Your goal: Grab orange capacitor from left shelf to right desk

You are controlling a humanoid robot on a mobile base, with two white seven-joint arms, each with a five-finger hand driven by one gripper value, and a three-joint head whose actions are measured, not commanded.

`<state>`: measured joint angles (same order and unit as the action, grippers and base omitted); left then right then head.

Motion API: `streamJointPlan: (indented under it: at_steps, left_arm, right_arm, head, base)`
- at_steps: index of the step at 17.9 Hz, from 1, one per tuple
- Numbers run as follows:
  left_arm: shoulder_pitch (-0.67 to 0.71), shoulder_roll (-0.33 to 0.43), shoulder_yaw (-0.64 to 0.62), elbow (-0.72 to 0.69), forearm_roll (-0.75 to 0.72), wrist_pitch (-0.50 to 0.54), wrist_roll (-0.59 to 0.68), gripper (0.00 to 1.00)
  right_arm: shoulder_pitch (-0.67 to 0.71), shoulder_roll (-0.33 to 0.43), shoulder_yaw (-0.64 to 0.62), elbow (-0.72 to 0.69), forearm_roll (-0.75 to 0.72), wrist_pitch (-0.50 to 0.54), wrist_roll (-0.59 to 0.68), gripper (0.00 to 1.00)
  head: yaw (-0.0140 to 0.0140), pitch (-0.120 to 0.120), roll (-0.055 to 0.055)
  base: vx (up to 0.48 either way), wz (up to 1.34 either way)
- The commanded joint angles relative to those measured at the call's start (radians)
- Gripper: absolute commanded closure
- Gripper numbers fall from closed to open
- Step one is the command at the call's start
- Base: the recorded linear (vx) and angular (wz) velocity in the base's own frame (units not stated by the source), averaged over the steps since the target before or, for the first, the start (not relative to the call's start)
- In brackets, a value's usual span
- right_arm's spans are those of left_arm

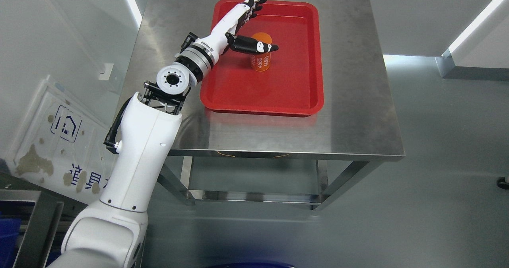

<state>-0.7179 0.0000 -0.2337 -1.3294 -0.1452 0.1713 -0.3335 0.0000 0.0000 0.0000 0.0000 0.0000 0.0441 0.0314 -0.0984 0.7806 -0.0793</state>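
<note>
An orange capacitor with white print stands upright in a red tray on the steel desk. My left hand hovers over the tray's far left part, fingers spread. Its black thumb stretches across the capacitor's top; the other fingers point away past the tray's far rim. The hand holds nothing. My right arm is out of view.
The desk has lower crossbars between its legs. A white panel with blue print leans at the left. A blue bin and a steel frame sit at the lower left. Grey floor lies to the right.
</note>
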Motion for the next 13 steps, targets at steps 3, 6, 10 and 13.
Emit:
streamJointPlan:
  at_steps: [3,6,10,13]
  left_arm:
    - [-0.084,0.018,0.321,-0.022,0.065,-0.067,0.298,0.0]
    - [0.119,0.018,0.233,-0.072,0.187,-0.197,0.46,0.0]
    - [0.25,0.018,0.218,-0.142,0.188,-0.23,0.389,0.0]
    - [0.27,0.018,0.192,-0.152,0.19,-0.199,0.383,0.0]
  right_arm:
    - [0.002,-0.017,-0.011,-0.034,0.0,0.0,0.001,0.0]
    - [0.002,-0.017,-0.011,-0.034,0.0,-0.001,0.001,0.0]
    - [0.002,-0.017,-0.011,-0.034,0.0,0.0,0.001,0.0]
    - [0.002,-0.017,-0.011,-0.034,0.0,0.0,0.001,0.0]
  head:
    - [0.0,0.0,0.0]
    - [0.0,0.0,0.0]
    - [0.0,0.0,0.0]
    - [0.0,0.0,0.0]
  base:
    - [0.0,0.0]
    - [0.0,0.0]
    - [0.0,0.0]
    - [0.0,0.0]
